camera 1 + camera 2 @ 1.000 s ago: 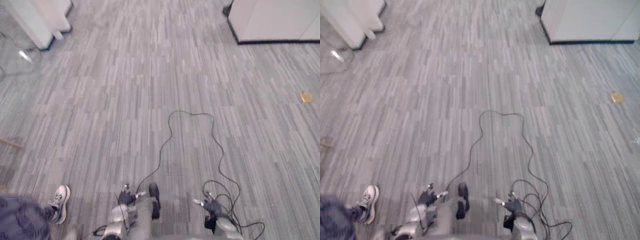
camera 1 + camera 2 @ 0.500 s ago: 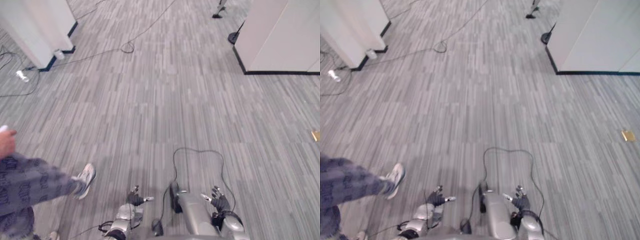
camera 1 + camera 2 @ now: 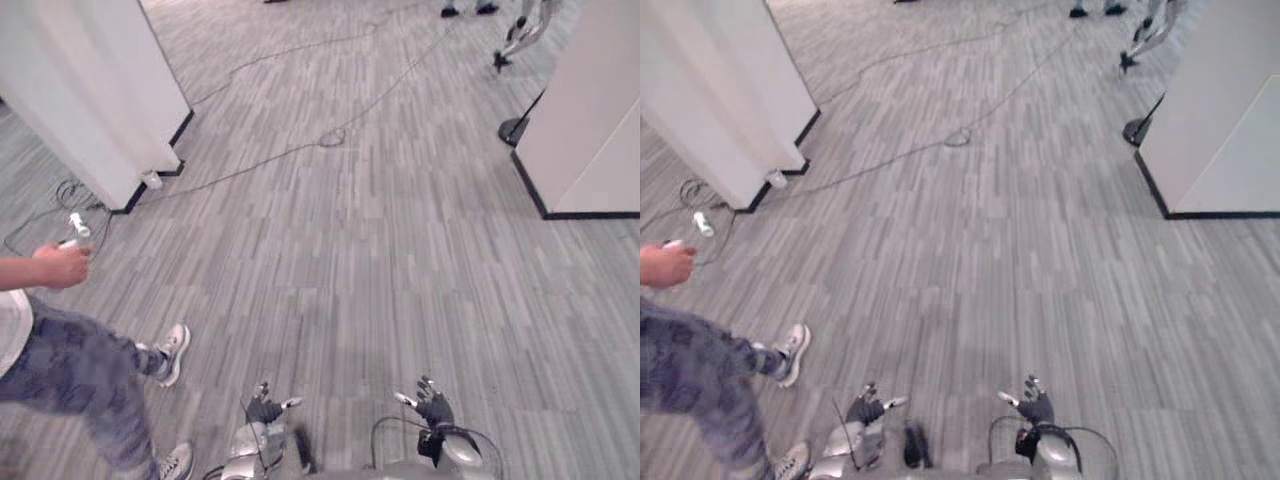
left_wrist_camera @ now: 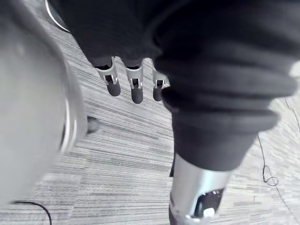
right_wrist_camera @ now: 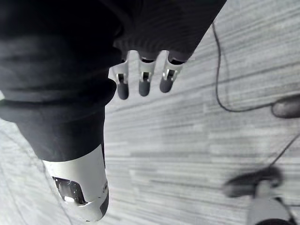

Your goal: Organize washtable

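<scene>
Grey floor [image 3: 400,260] w/ loose cable [image 3: 328,138]

left hand [image 3: 264,410]: silver fingers [image 4: 136,90], dark tips; back and wrist under a black ribbed cover [image 4: 225,93]. right hand [image 5: 143,80] same build, thumb [image 5: 78,185] a pale silver shell with dark inset near its tip. left arm [image 3: 238,448], right arm [image 3: 462,452]: rounded silver-grey casings.

No text, label, number or sign is legible. The floor [image 3: 380,250], the white partition [image 3: 90,100] at its left edge, the left hand [image 3: 265,410] and the right hand [image 3: 435,408] carry no readable marking.
</scene>
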